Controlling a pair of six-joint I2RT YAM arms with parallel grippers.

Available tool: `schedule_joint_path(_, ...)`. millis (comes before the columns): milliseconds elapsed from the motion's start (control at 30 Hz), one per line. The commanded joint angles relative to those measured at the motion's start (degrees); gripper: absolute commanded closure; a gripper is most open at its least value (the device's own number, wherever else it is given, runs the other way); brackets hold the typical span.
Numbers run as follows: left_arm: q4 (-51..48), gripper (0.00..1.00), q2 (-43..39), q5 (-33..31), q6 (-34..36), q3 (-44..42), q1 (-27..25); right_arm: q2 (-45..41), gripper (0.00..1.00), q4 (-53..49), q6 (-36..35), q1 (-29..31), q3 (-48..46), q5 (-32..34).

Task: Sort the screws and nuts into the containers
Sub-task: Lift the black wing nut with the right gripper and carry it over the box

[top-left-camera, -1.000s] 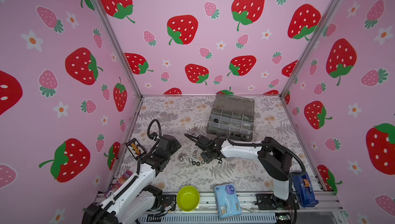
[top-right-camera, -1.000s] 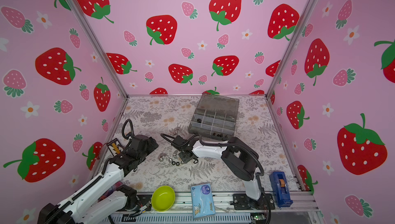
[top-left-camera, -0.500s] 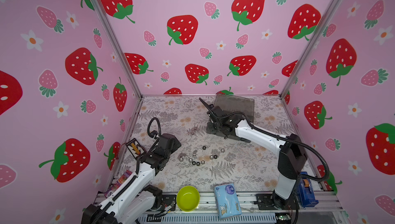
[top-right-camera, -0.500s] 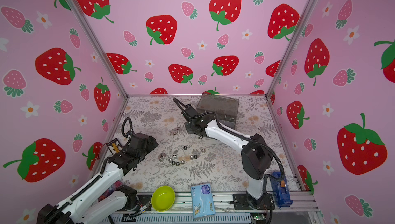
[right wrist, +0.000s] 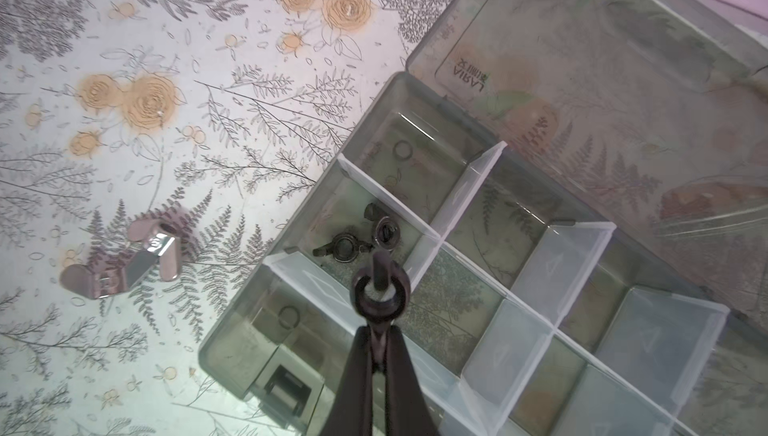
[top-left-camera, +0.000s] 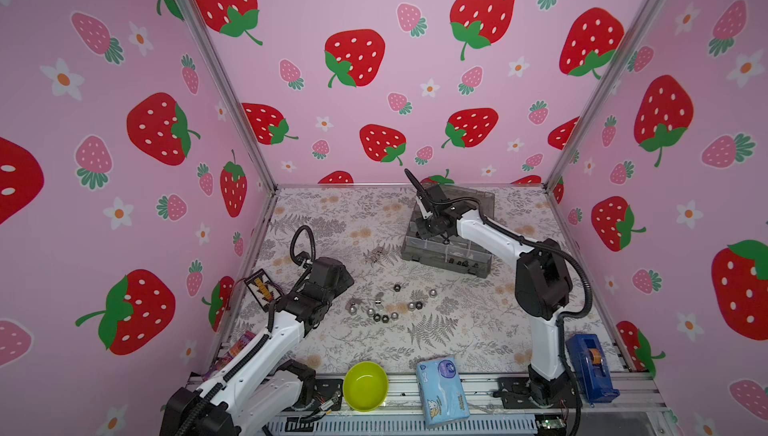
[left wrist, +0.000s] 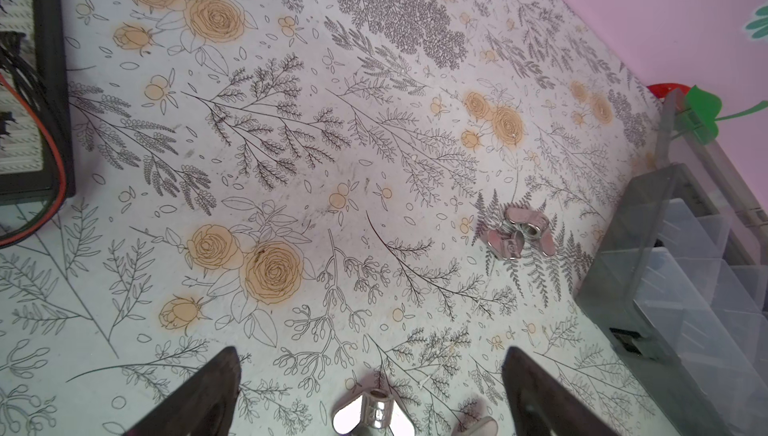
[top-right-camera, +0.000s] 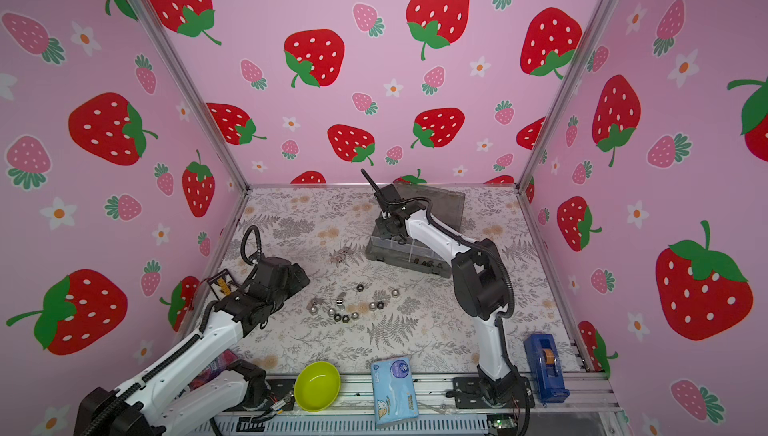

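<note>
Your left gripper (left wrist: 370, 355) hangs low over the mat (left wrist: 291, 163). Its jaws are wide apart and hold nothing. A silver wing nut (left wrist: 374, 413) shows between its fingers, so it looks like a good next pick.

The loose nuts (top-left-camera: 384, 314) sit in a bent row in the middle. There is bare mat all around them, so you have room to come down.

A few more wing nuts (top-left-camera: 376, 256) lie just beside the grey box (top-left-camera: 409, 238). Its lid (right wrist: 602, 59) is laid back, so every little bin is open from above.

Your right gripper (right wrist: 379, 328) is squeezed tight on a black nut (right wrist: 380, 294). It holds the nut over the box, near the bin with the other black pieces (right wrist: 357, 242). A thin wall (right wrist: 307, 271) runs under the nut, so I can't tell which bin it would fall into. Slide it toward the black pieces before you let go.
</note>
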Motion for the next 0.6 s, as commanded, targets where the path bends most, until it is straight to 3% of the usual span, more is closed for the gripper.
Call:
schedule_joint_path(0,-0.56,0.01,0.01,-0.54,-0.2,2.43,0.32,1.4,1.0,-2.52,-2.67,-1.16,2.86,-2.51)
schedule_joint_path(567,-1.24,0.01,-1.16,-1.19,-0.96,1.64,0.25,10.44,1.0,-5.53,-4.43,-1.96,10.72,-5.19)
